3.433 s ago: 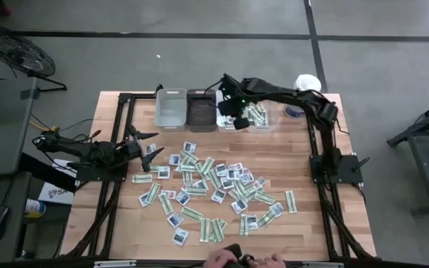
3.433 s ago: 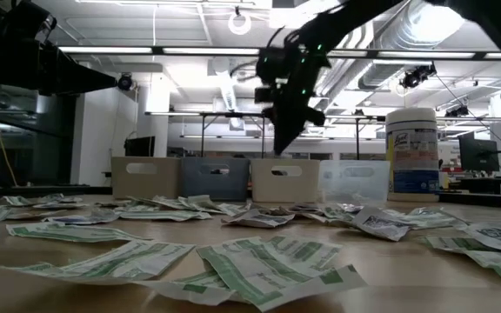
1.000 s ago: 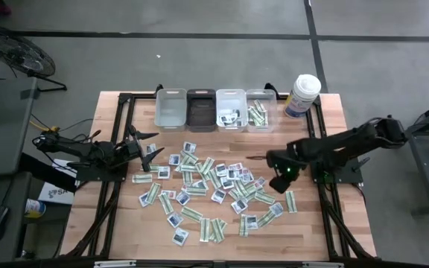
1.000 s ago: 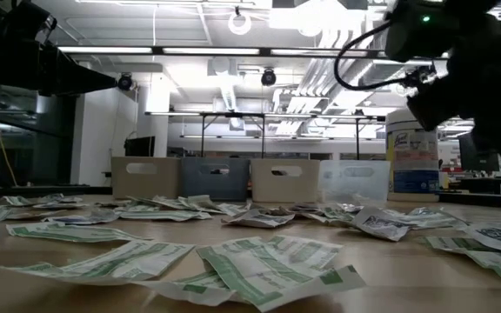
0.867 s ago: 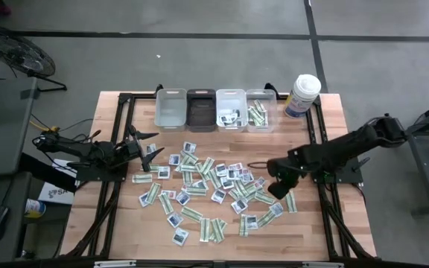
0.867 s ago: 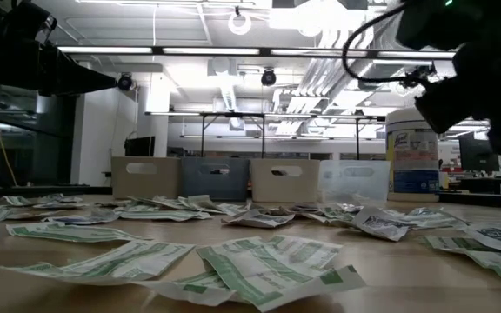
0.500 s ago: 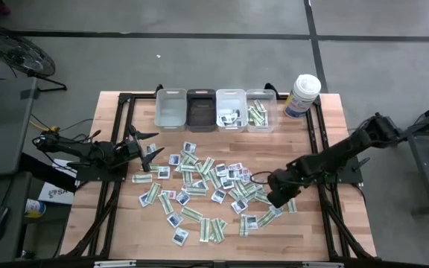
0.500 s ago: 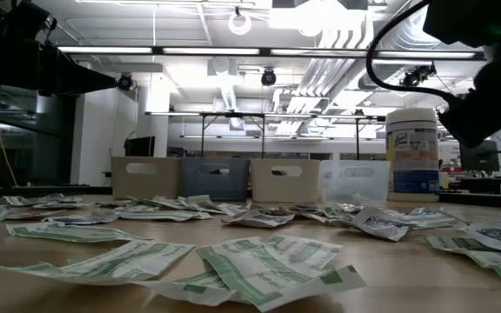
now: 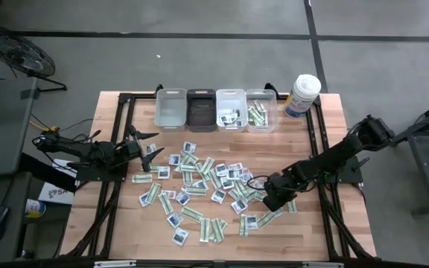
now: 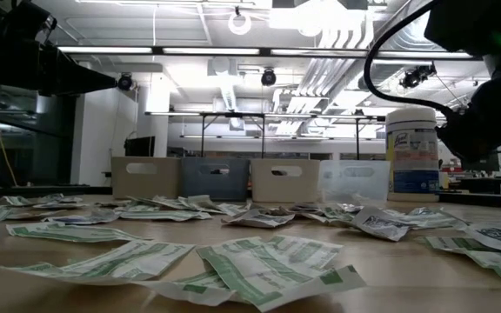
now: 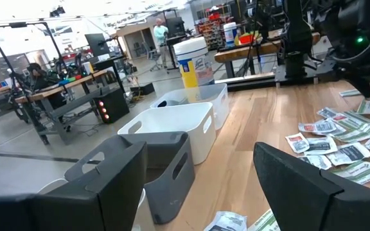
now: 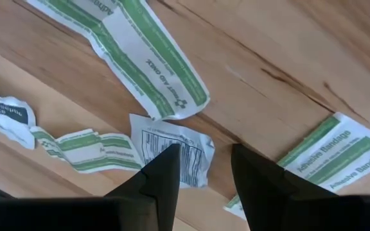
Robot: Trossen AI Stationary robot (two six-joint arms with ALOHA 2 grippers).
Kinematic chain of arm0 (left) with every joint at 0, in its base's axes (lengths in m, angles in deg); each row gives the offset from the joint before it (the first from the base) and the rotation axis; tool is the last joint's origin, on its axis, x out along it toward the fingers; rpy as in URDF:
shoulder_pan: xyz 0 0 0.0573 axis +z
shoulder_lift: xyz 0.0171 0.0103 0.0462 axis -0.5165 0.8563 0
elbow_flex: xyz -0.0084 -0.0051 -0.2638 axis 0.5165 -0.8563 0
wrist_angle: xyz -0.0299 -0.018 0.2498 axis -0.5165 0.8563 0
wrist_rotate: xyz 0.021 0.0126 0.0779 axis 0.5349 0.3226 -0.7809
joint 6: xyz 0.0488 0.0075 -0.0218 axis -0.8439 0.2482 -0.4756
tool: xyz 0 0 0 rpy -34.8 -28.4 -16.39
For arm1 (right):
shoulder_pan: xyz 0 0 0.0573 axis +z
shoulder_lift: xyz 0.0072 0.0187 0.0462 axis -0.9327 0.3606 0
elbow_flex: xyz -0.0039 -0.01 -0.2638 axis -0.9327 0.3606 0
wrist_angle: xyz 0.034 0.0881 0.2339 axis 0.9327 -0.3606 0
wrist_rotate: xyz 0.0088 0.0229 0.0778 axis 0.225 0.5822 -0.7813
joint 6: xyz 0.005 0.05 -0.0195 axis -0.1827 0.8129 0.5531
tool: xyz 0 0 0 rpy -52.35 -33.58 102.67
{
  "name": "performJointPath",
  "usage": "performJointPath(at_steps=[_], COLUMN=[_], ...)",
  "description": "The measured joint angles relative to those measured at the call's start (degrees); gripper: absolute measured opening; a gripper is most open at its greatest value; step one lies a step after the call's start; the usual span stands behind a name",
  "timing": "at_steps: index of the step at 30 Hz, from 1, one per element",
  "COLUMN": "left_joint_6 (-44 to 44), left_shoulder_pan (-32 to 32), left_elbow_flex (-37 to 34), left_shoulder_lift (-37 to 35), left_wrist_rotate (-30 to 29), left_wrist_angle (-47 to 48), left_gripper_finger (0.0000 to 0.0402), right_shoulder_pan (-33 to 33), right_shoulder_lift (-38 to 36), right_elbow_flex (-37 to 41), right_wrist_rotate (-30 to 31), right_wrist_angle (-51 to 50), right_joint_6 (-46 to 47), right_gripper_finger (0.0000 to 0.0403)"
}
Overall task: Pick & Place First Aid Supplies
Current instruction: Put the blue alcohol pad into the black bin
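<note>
The right gripper (image 12: pixel 201 173), jaws narrowly parted and empty, hovers over a crumpled squarish white paper packet (image 12: pixel 172 151) at the scattered packets' edge nearest the right arm's base. Closing could catch the neighbouring green-and-white strip (image 12: pixel 85 146) too. Dozens of packets remain, plus one white canister (image 9: pixel 304 94). The left gripper (image 9: pixel 151 147) waits wide open.

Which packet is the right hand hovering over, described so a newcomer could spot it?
Start at the right hand, low over the right edge of the packet pile on the table. In the right wrist view, the packet lies just ahead of its open fingertips. It is squarish, crumpled and white with dark print, while its neighbours are long green-and-white strips.
</note>
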Motion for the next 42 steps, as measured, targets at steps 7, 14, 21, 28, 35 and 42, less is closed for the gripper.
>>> performJointPath(at_steps=[7,14,21,28,35,42], left_joint_6=[0.0,0.0,0.0,0.0,0.0,0.0], left_shoulder_pan=[-0.01,0.0,0.0,0.0,-0.02,0.0], left_elbow_flex=[0.01,0.0,0.0,0.01,0.01,0.0], left_shoulder_lift=[-0.01,0.0,0.0,-0.01,0.01,0.0], left_wrist_rotate=[0.0,0.01,0.0,0.02,0.02,0.01], left_wrist_angle=[-0.01,-0.01,-0.01,0.0,0.02,0.03], left_gripper_finger=[0.028,0.028,0.028,0.028,0.028,0.028], right_shoulder_pan=[1.7,2.86,2.86,2.86,2.53,2.46], right_shoulder_lift=[0.11,0.15,0.22,0.26,-1.81,-8.99], right_elbow_flex=[0.0,-0.03,-0.02,0.0,-0.36,-3.69], right_wrist_rotate=[1.47,2.65,2.75,3.12,4.5,14.28], right_wrist_angle=[1.83,2.02,0.89,-0.92,-2.61,-8.29], right_joint_6=[1.48,3.35,3.89,3.12,0.09,-3.37], right_gripper_finger=[0.0133,0.0132,0.0082,0.0006,0.0002,0.0001])
